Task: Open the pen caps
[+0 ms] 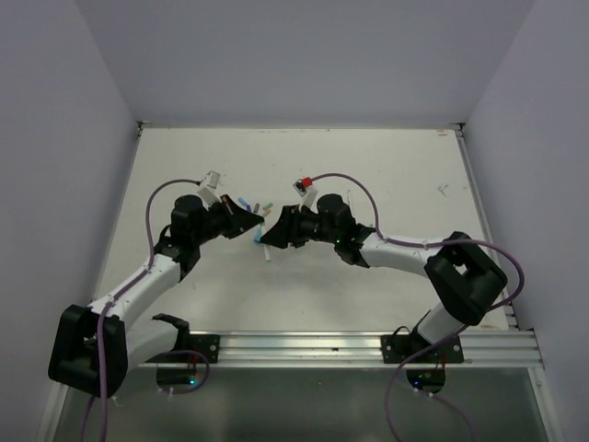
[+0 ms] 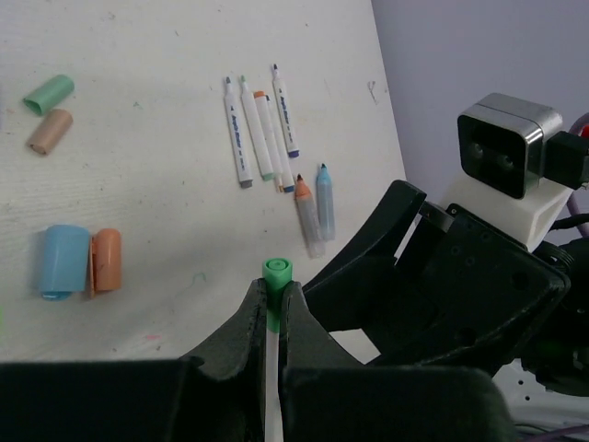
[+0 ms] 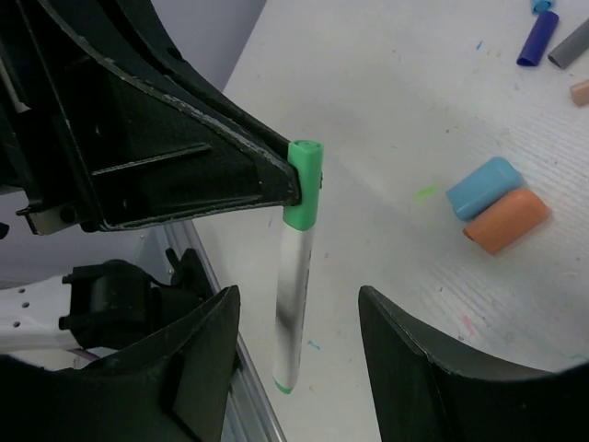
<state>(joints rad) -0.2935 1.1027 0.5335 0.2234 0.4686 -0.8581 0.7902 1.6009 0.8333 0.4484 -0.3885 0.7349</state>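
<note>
My left gripper [image 2: 274,299] is shut on the green cap [image 2: 276,270] of a white pen and holds it above the table. The pen's body [image 3: 294,304] hangs down from the cap [image 3: 304,184] in the right wrist view. My right gripper [image 3: 299,304] is open, with one finger on each side of the pen body and neither touching it. In the top view the two grippers meet at mid-table, left [image 1: 250,224] and right [image 1: 271,235]. A light blue cap [image 2: 63,261] and an orange cap [image 2: 107,261] lie side by side on the table.
A loose green cap [image 2: 49,94] and a tan cap [image 2: 50,132] lie farther out. Several uncapped thin pens [image 2: 262,129] and two pale marker barrels [image 2: 313,207] lie beyond the held pen. A dark blue cap [image 3: 536,37] lies left of centre. An aluminium rail [image 1: 368,348] runs along the near edge.
</note>
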